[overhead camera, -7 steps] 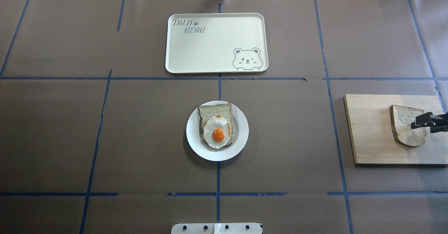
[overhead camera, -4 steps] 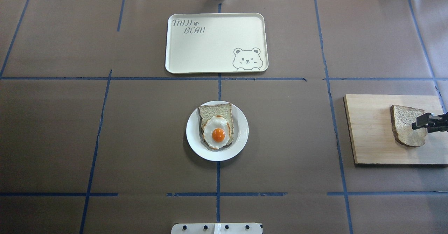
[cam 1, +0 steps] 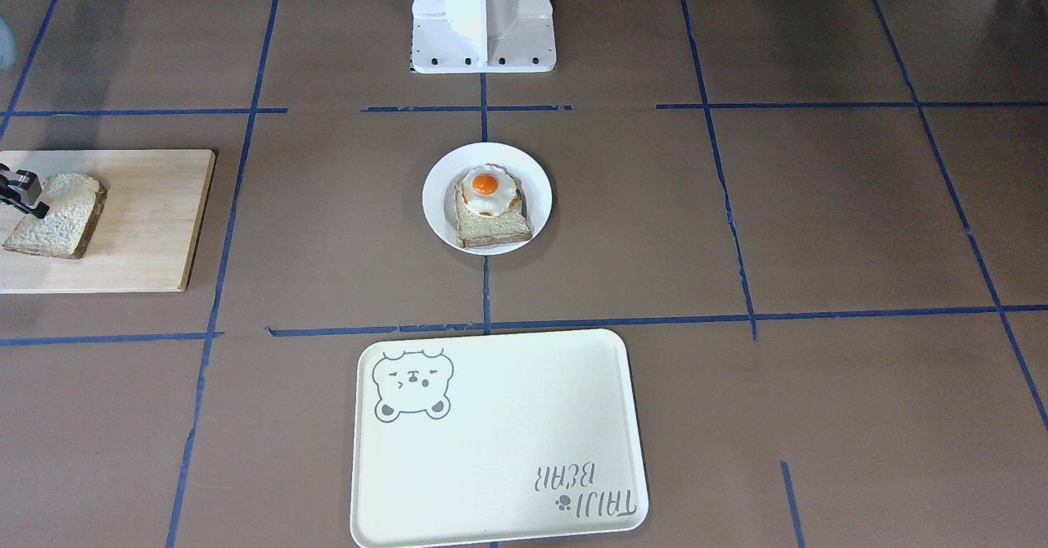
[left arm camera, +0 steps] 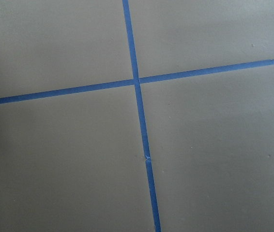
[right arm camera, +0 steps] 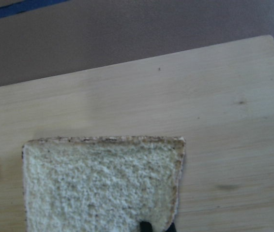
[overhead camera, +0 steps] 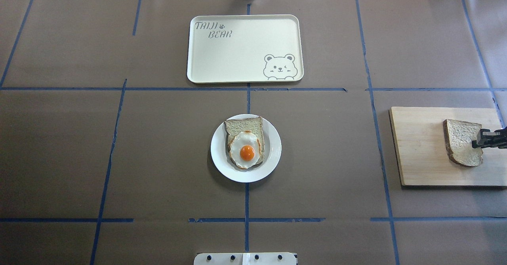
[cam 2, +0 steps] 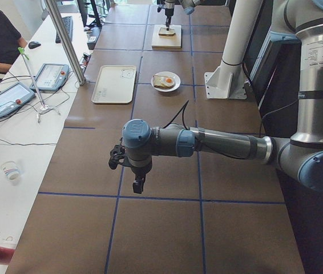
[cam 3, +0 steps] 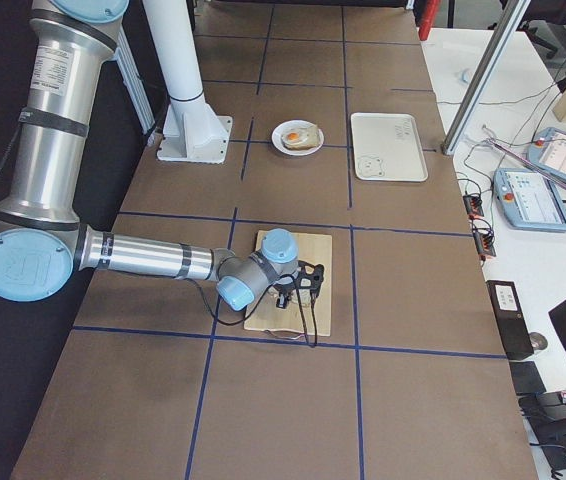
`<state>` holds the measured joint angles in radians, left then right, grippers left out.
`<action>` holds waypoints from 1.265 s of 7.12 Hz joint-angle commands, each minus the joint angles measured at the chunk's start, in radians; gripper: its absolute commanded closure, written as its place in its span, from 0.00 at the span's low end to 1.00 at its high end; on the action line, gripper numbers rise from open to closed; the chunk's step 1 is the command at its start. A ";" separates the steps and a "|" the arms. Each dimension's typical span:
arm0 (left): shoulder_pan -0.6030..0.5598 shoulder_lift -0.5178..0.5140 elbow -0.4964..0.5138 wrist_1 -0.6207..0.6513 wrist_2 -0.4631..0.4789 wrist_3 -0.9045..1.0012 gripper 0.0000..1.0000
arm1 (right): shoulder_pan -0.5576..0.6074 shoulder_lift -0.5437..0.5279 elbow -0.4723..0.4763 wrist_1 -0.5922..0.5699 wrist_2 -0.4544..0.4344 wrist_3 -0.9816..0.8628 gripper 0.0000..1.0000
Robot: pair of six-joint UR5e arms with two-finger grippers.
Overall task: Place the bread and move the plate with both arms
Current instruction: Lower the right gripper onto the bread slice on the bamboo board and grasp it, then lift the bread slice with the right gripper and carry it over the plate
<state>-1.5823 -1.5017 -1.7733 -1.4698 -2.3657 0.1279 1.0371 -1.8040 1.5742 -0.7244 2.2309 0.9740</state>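
The bread (overhead camera: 459, 142) lies on a wooden board (overhead camera: 420, 150) at the table's right end. My right gripper (overhead camera: 478, 142) sits at the bread's outer edge, jaws close together, pinching the crust. It also shows in the front-facing view (cam 1: 33, 204). In the right wrist view the bread (right arm camera: 103, 183) fills the lower frame, with a dark fingertip (right arm camera: 146, 226) at its edge. The white plate (overhead camera: 273, 154) stands at the table's middle and holds a slice topped with a fried egg (overhead camera: 246, 146). My left gripper (cam 2: 133, 177) hovers over bare table far from both; I cannot tell its state.
A cream tray with a bear drawing (overhead camera: 237, 51) lies beyond the plate, at the far middle of the table. The white pedestal base (cam 1: 483, 15) stands on the robot's side. Blue tape lines cross the brown table cover.
The right gripper's jaws have drawn close together at the bread's outer edge, and the bread has barely moved. The plate and tray have not moved.
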 commanded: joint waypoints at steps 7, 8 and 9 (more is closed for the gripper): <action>-0.001 0.003 0.000 0.002 -0.006 -0.002 0.00 | 0.138 0.084 0.010 0.108 0.324 0.011 1.00; -0.001 0.003 0.000 0.002 -0.006 -0.002 0.00 | 0.138 0.116 0.012 0.108 0.350 0.015 1.00; 0.001 0.003 0.002 0.002 -0.006 -0.002 0.00 | 0.138 0.170 0.012 0.108 0.369 0.069 1.00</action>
<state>-1.5828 -1.4991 -1.7729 -1.4680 -2.3714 0.1258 1.1738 -1.6901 1.5852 -0.6190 2.5729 0.9999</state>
